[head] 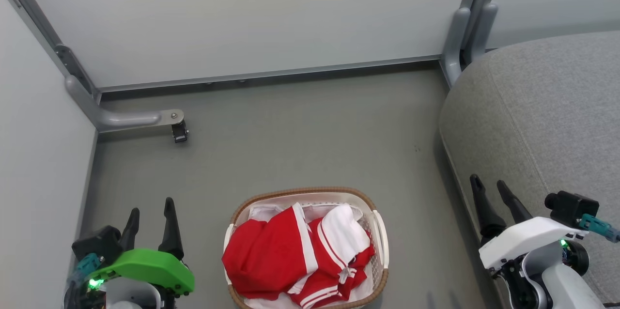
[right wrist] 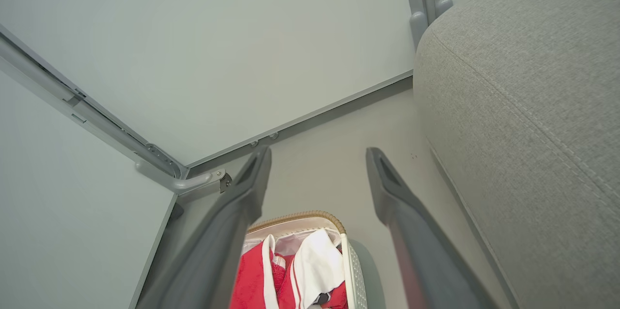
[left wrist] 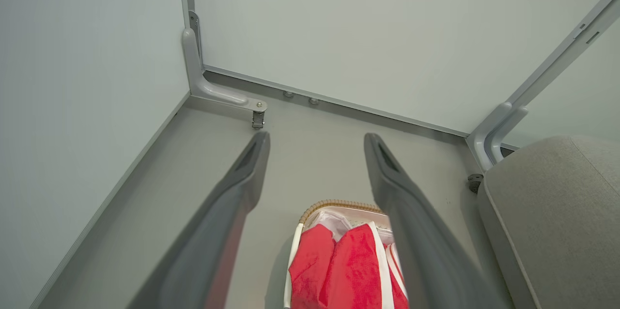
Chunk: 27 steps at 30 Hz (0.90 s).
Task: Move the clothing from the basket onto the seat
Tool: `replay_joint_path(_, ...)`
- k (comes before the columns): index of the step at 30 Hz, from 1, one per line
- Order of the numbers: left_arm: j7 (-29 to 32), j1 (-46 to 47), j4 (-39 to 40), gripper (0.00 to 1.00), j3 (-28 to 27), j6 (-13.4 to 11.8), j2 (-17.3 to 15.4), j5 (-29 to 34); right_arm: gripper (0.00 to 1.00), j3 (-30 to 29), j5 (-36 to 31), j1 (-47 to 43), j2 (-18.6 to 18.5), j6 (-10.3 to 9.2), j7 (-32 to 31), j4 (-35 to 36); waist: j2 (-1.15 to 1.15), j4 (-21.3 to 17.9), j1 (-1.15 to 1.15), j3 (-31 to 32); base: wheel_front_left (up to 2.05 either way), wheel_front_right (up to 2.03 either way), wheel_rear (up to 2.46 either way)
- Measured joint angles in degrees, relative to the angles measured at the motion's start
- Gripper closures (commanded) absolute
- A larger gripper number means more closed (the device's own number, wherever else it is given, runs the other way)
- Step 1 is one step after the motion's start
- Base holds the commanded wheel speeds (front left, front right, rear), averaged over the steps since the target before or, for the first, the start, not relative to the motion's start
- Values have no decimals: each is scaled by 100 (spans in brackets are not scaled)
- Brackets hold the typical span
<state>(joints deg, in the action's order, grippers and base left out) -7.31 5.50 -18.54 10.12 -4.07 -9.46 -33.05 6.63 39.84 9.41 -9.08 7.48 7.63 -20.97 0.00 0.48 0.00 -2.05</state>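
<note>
The red clothing with white panels and stripe trim lies heaped in the white basket with a brown rim, on the floor at the bottom centre of the head view. The clothing and basket rim show between my left fingers, and the clothing and basket lie low in the right wrist view. The grey seat fills the right side. My left gripper stands open left of the basket, holding nothing. My right gripper is open in front of the seat's edge, to the right of the basket.
Pale partition walls close the back and left. A grey metal foot with a small caster juts from the left corner, and another upright post stands by the seat. Bare grey floor lies beyond the basket.
</note>
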Motion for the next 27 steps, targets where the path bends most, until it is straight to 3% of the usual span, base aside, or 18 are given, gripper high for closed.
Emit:
replay_joint_path(15,-242,-24,-7,0,110,-151,-31,916,0,18,-970,35,-19,0,226,-225,0,9,0,-28,0,0,0)
replay_joint_path(27,-396,-96,-19,0,102,-47,47,1540,0,41,-1552,33,1,0,380,-396,0,29,0,-56,0,0,0)
